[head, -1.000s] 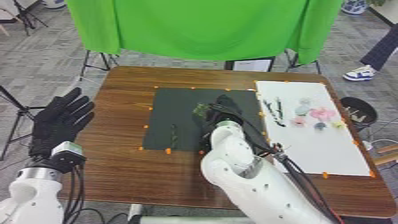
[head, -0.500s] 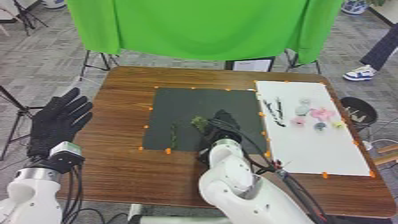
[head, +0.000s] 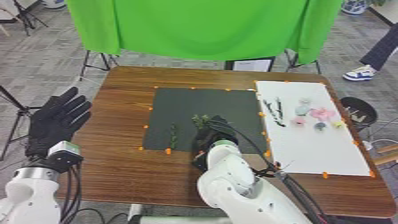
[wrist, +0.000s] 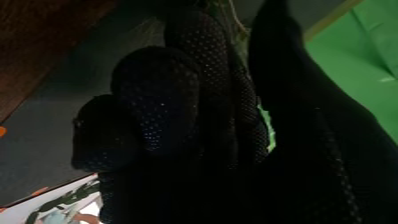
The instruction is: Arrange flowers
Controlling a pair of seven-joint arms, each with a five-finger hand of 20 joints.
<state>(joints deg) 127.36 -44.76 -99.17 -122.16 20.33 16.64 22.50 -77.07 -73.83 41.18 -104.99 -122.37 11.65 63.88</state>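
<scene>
1. The step looks to be laying the leafy sprig (head: pixel 199 120) on the black mat (head: pixel 178 102). It is at the tips of the right hand (head: pixel 213 131), above the mat's middle.
2. That hand is narrow: in the right wrist view a thin stem (wrist: pixel 236 17) runs between thumb and fingers, apparently pinched. Hold it lightly, as a hard squeeze could bend it.
3. A long sprig (head: pixel 173 136) lies near the mat's left edge, toward the near left corner, pointing between the far and near edges. Set the new one apart from it, leaving leaves uncrossed.
4. Turn the stem at the wrist before lowering; dragging it over the mat could skew the leaves.
5. Part thumb and fingers only a little once the stem touches, then lift straight up, since leaves could catch on the glove.
6. Withdraw toward the mat's near edge, well apart from the pink flower (head: pixel 322 114) and dark stems (head: pixel 279 111) on the white sheet (head: pixel 311 150).
7. The left hand (head: pixel 57 117) is wide and holds nothing, beyond the table's (head: pixel 111 130) left edge; it can wait there.
</scene>
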